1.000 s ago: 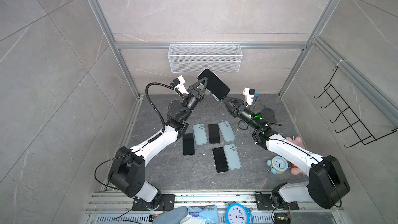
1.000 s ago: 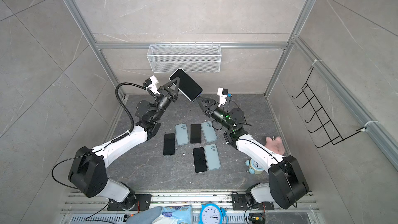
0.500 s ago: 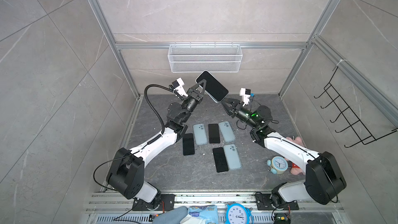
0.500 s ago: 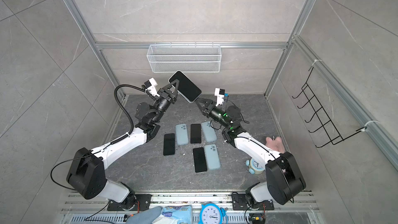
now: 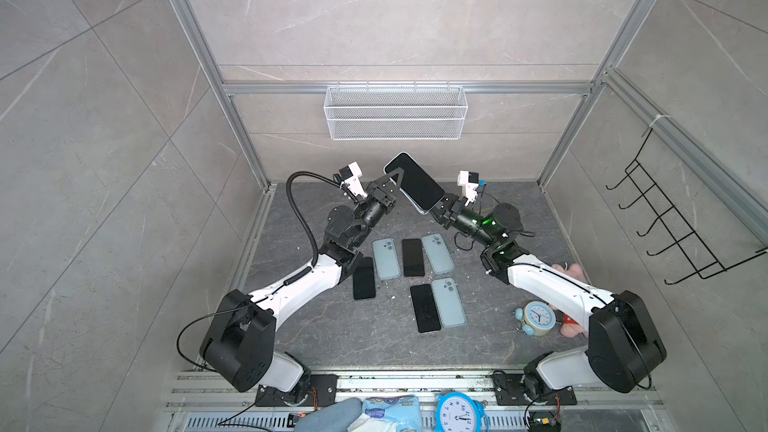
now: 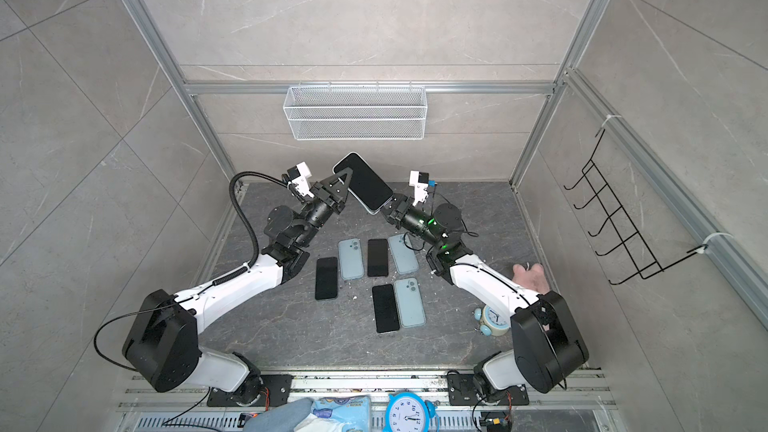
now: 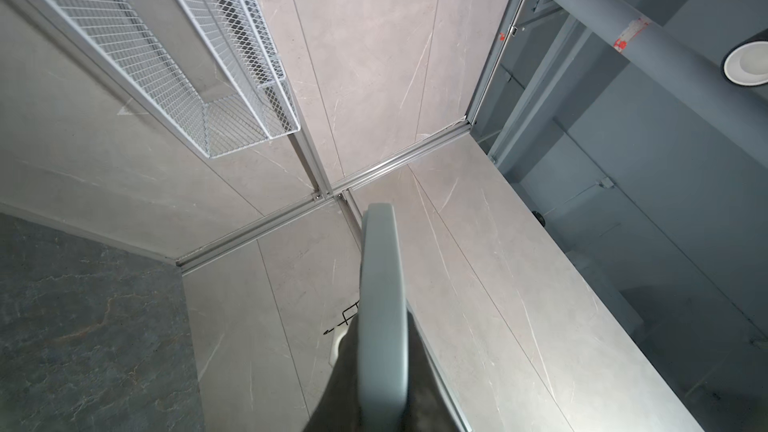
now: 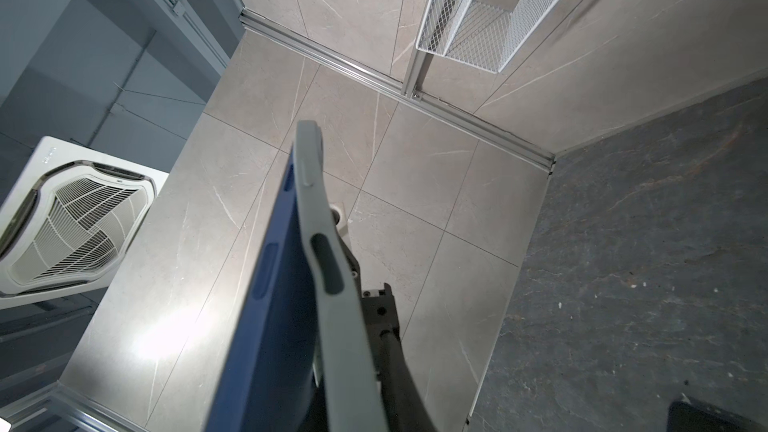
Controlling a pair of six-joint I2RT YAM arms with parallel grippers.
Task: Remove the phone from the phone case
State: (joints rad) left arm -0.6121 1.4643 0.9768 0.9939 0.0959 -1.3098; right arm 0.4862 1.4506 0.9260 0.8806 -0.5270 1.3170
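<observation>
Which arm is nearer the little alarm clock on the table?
Right. The right arm passes just beside the clock; the left arm is across the table.

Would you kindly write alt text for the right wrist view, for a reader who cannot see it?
Seen edge-on, a dark blue phone in a grey phone case dominates the frame, the case's rim seeming to bow away from it. Behind are pale wall tiles, a white wire basket, the dark table and a ceiling vent.
</observation>
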